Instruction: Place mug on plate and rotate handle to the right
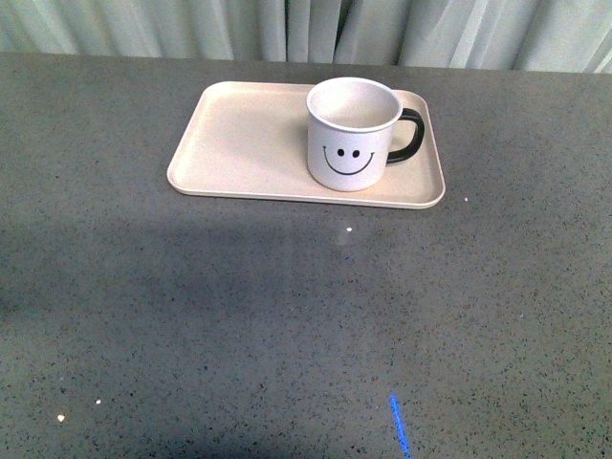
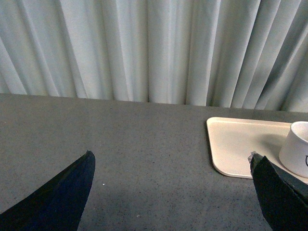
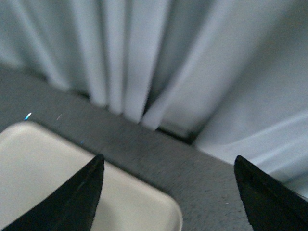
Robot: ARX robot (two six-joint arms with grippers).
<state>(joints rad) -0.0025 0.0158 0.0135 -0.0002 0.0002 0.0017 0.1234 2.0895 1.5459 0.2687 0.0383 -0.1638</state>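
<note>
White cylindrical mug (image 1: pixel 352 134) with a black smiley face printed on its side stands upright on the flat rectangular pale pink-beige plate (image 1: pixel 239 143), in the upper middle of the front view. It sits on the right-hand part of the plate, close to the near rim, with the smiley face turned toward the camera. Its glossy black C-shaped loop handle (image 1: pixel 410 135) points to the right of the frame and hangs over the plate's right end without reaching past the rim. The plate lies flat on the speckled dark grey table (image 1: pixel 287 325), its long side running across the frame; the left portion of the plate is bare. Pale pleated curtains (image 1: pixel 143 24) close off the far edge of the table. Neither arm shows in the front view.

In the left wrist view, the left end effector (image 2: pixel 171 192) is spread wide, its two dark fingertips at the lower corners of the frame with only table between them; the plate's corner (image 2: pixel 236 144) and part of the mug (image 2: pixel 298 149) appear at the right edge. In the right wrist view, which is blurred, the right end effector (image 3: pixel 168 192) is likewise spread wide and holds nothing, above a rounded corner of the plate (image 3: pixel 144 207) and the table's far edge.
</note>
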